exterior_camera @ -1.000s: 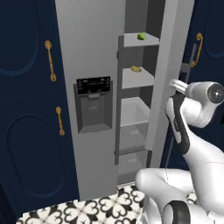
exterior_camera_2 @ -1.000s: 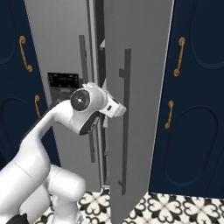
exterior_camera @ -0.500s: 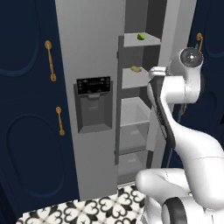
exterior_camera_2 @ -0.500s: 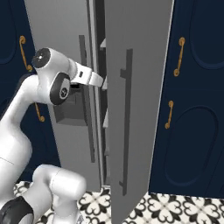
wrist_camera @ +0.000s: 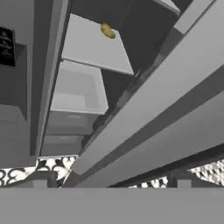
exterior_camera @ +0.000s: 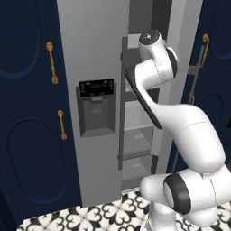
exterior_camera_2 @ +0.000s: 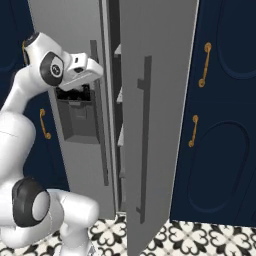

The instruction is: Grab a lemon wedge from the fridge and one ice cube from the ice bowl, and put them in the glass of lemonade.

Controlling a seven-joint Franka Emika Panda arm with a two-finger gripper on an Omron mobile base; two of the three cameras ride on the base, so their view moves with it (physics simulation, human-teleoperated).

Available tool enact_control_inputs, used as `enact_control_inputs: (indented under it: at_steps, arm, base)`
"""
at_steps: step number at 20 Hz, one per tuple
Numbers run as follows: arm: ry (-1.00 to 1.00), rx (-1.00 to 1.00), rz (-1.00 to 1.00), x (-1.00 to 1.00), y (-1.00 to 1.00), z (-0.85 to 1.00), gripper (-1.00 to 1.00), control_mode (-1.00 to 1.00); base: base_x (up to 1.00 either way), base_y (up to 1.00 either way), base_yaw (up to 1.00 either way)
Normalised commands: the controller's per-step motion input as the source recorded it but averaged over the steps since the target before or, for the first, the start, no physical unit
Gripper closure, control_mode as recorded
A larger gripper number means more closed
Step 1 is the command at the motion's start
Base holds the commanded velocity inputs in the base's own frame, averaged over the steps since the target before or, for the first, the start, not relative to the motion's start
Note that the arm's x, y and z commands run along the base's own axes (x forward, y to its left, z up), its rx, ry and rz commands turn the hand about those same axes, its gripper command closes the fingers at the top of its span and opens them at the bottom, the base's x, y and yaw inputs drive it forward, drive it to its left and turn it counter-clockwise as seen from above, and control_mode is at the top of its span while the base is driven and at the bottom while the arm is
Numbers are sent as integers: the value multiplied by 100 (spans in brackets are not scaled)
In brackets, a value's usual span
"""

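Hand (exterior_camera_2: 100,74): we see it raised level with the upper shelves at the gap of the fridge, its fingers spread as wide as they go and nothing between them. A second ago it hung lower, beside the door's bar handle; since then the arm has swung up and in, so that in the left base view its elbow now covers the shelves that showed there before.

Fridge door (exterior_camera_2: 150,125): it stands ajar, its broad front face showing in the right base view, just beside the hand. We judge the opening step done, since the hand has let go of it and lifted away.

Fridge (exterior_camera: 92,67): the door with the dark dispenser panel (exterior_camera: 95,108) is shut; the compartment next to it is open, with white shelves and drawers inside.

Lemon wedge (wrist_camera: 107,30): in the hand view a small yellow piece lies near the back of a white shelf (wrist_camera: 94,46), well apart from the fingertips and above a drawer. We take it for the wedge, though it is too small to be sure. It is untouched.

Meaning for the task: we judge the reach into the fridge is just starting; the wedge is not yet grasped, and the ice cube and the glass of lemonade come after.
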Motion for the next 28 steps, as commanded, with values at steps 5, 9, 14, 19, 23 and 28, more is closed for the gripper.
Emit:
enact_control_inputs:
  at_steps: [5,9,14,19,23,28]
  arm:
    - [16,-28,0,83,-32,-16,-100,-100]
    - [21,-38,2,41,-20,-15,-100,-100]
    - [18,-35,1,13,-15,-4,-100,-100]
    - [4,-16,0,28,-28,-8,-100,-100]
    - [0,-3,-2,3,-67,-6,-100,-100]
    - [0,0,-3,0,-71,-4,-100,-100]
  base:
    - [0,0,0]
    - [0,0,0]
    - [0,0,0]
    - [0,0,0]
    - [0,0,0]
    - [0,0,0]
